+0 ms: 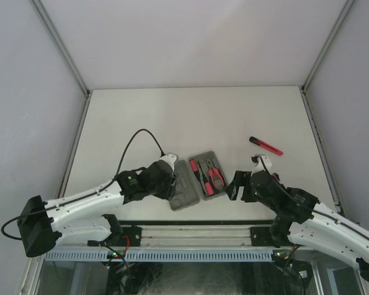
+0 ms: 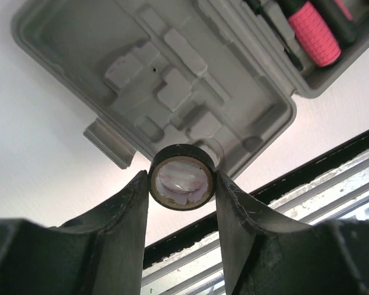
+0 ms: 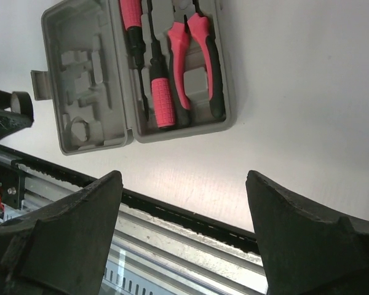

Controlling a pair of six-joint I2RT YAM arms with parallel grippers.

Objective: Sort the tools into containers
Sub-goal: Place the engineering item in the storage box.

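The grey case (image 1: pixel 186 185) lies open near the table's front edge. Its right half holds two red-handled screwdrivers (image 3: pixel 161 98) and red-handled pliers (image 3: pixel 197 55). Its left half (image 2: pixel 172 74) has bare moulded recesses. My left gripper (image 2: pixel 182 181) is shut on a black ring (image 2: pixel 182 177) and holds it above the near corner of that left half. My right gripper (image 3: pixel 183 184) is open and empty, just right of the case near the front edge. A slim red-black stick tool (image 1: pixel 265 145) lies alone on the table at the right. The comb-like piece is not in view.
The table's front edge with a black strip and metal rail (image 3: pixel 190 233) runs right under both grippers. The case latch tab (image 2: pixel 107 142) sticks out on the left half's side. Grey walls enclose the table.
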